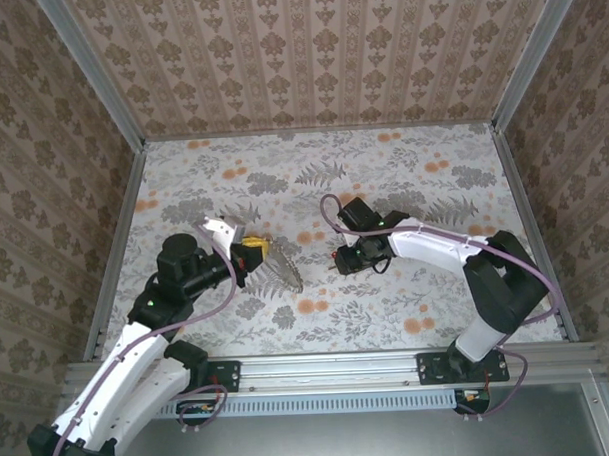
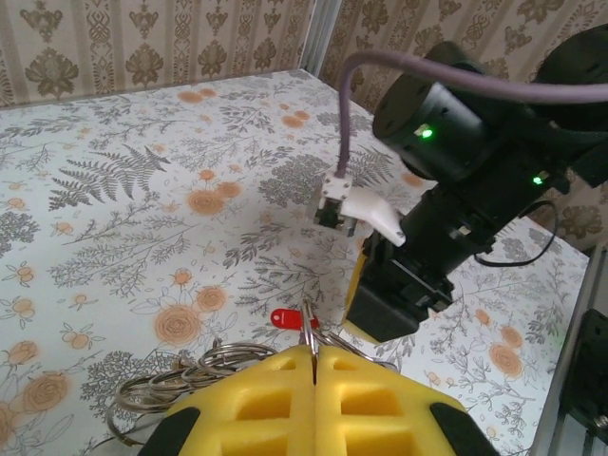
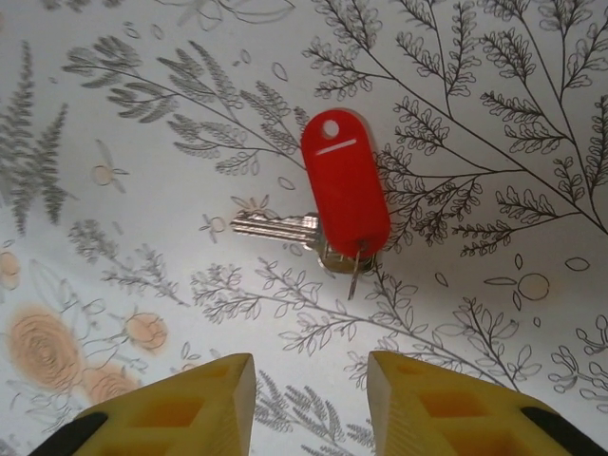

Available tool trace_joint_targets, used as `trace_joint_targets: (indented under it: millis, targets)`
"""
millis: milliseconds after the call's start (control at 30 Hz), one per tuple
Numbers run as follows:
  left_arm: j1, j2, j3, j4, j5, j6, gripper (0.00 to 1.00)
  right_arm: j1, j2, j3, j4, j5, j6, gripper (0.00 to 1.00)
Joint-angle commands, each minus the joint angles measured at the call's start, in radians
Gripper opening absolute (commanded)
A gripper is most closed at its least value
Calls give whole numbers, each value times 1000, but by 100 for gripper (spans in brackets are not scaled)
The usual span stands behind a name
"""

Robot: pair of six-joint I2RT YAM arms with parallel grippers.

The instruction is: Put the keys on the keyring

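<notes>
R gripper (image 3: 309, 369): yellow foam-padded fingers partly open, nothing between them. Just beyond the gap, a bit right of centre, lies a small silver metal key (image 3: 271, 228) w/ an oblong red plastic tag (image 3: 344, 185). Both lie flat on the floral-print table cover (image 3: 494, 114), clear of the pads. Key blade sticks out left of tag; tag's holed end faces away from R gripper. L gripper (image 2: 313, 359): yellow pads pressed together, pinching a bundle of thin silver wire keyrings (image 2: 180, 380). The bundle hangs in the air, well higher than the tag, on the side opposite R gripper.
</notes>
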Motion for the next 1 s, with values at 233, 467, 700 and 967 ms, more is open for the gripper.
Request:
trace_joint_targets:
  millis: [233, 467, 700, 967]
  targets:
    - [18, -8, -8, 94, 52, -35, 0, -16, 82, 50, 13, 38, -19, 27]
    - [28, -4, -11, 107, 65, -45, 0, -21, 103, 48, 47, 17, -25, 21]
    - [29, -3, -11, 112, 73, -46, 0, -28, 130, 48, 61, 8, -28, 16]
    - [33, -7, -11, 119, 81, -51, 0, -33, 137, 51, 66, -2, -33, 10]
